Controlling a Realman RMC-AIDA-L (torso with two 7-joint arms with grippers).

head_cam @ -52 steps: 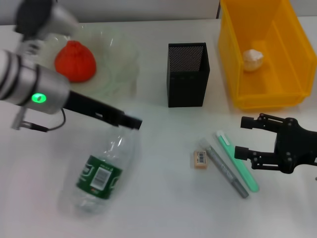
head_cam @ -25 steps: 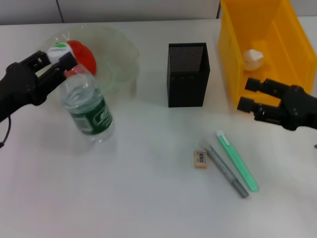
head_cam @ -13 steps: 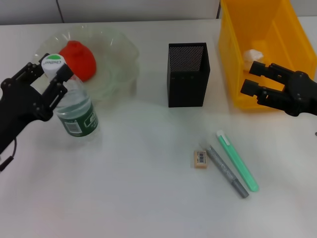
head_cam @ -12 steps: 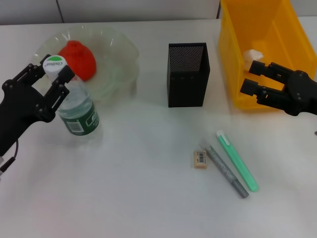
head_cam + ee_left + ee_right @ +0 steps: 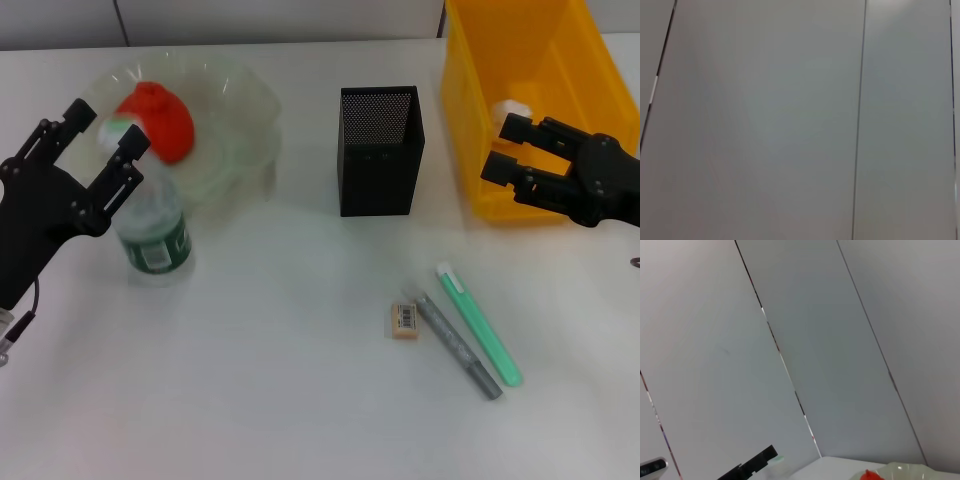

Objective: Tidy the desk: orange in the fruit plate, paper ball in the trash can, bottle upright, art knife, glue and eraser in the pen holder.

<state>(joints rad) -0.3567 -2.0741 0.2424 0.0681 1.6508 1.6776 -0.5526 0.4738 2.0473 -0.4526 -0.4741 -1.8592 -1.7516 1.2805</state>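
Head view: the left pincer (image 5: 95,150) stands spread open around the upright bottle (image 5: 150,228), at seven o'clock of the fruit plate (image 5: 235,120); a finger grazing the cap on withdrawal could topple it. The right pincer (image 5: 507,150) hangs open over the trash can (image 5: 470,130).

You see mostly grey wall panels (image 5: 805,330) with thin seams | the orange's (image 5: 871,475) top pokes up inside the fruit plate (image 5: 907,472) | farther off, the left gripper's dark fingers (image 5: 752,463) beside a pale bottle cap (image 5: 777,459)
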